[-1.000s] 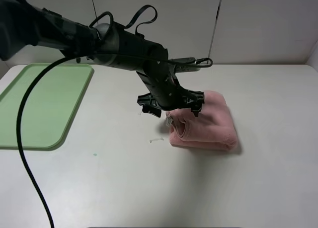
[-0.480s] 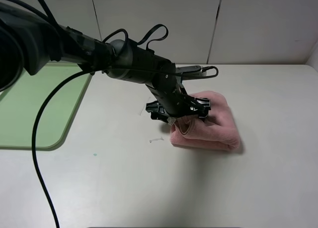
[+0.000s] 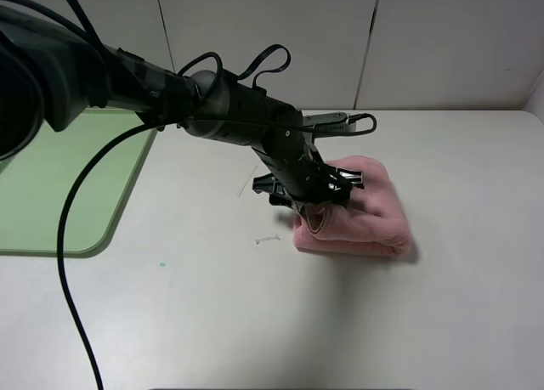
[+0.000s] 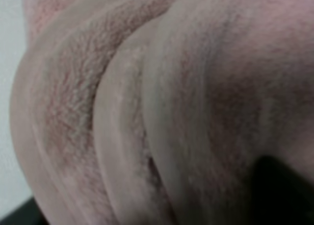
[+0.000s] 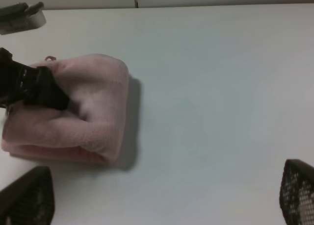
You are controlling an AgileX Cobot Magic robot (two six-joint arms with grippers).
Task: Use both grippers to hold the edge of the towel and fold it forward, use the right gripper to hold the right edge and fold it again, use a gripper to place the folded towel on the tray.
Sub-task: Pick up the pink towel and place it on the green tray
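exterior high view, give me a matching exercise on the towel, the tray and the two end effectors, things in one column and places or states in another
Things:
1. soft pink folded cloth towel
2. flat pale green plastic tray
3. left end effector
4. right end effector

Places or states:
a. at the table's left edge, nothing on it
b. fingers spread wide, away from the towel
c. lying on the white table, right of centre
d. pressed into the towel's left end

Pairs: 1-c, 2-a, 3-d, 4-b
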